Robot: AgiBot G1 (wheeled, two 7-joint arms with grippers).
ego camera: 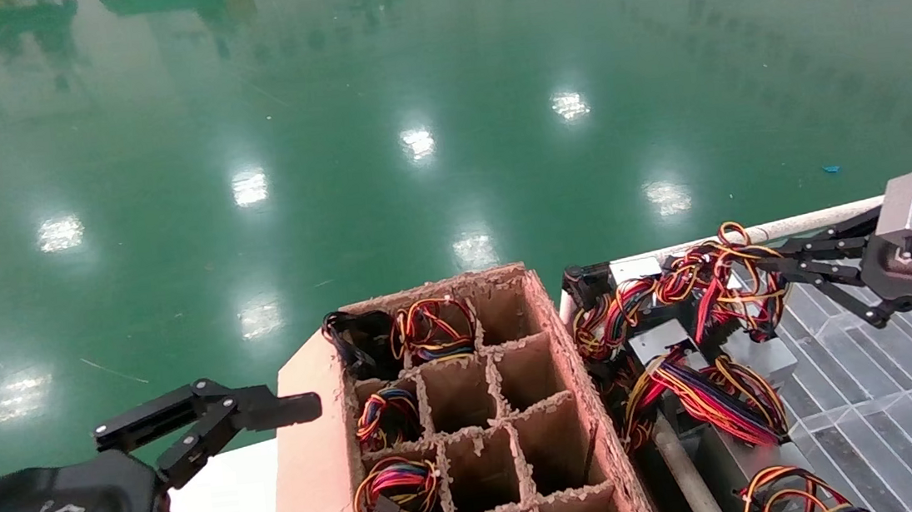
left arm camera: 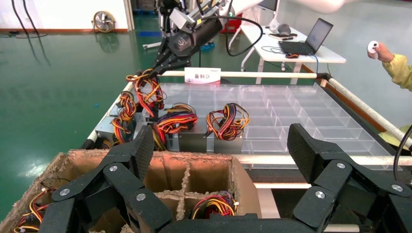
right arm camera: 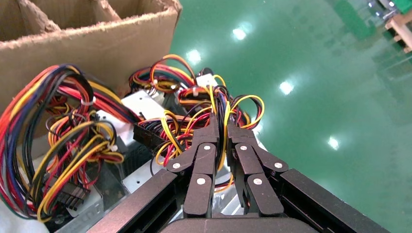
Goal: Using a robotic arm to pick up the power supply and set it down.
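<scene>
My right gripper (ego camera: pixel 745 263) reaches in from the right over the far end of the clear tray (ego camera: pixel 898 414). Its fingers are shut on the yellow, red and black wire loop (right arm camera: pixel 214 99) of a power supply (ego camera: pixel 713 277). The loop hangs from the closed tips (left arm camera: pixel 154 73). That unit's grey box is mostly hidden under the wires. In the right wrist view the fingertips (right arm camera: pixel 221 124) pinch the strands between them. My left gripper (ego camera: pixel 271 424) is parked low on the left beside the cardboard box (ego camera: pixel 575 362), jaws wide open and holding nothing (left arm camera: pixel 223 145).
The cardboard box has divided cells, some holding wired power supplies (ego camera: pixel 398 483), others bare. Several more power supplies (ego camera: pixel 692 400) crowd the tray's near-left side (left arm camera: pixel 226 121). A white rail (ego camera: pixel 796 222) borders the tray's far edge. Green floor lies beyond.
</scene>
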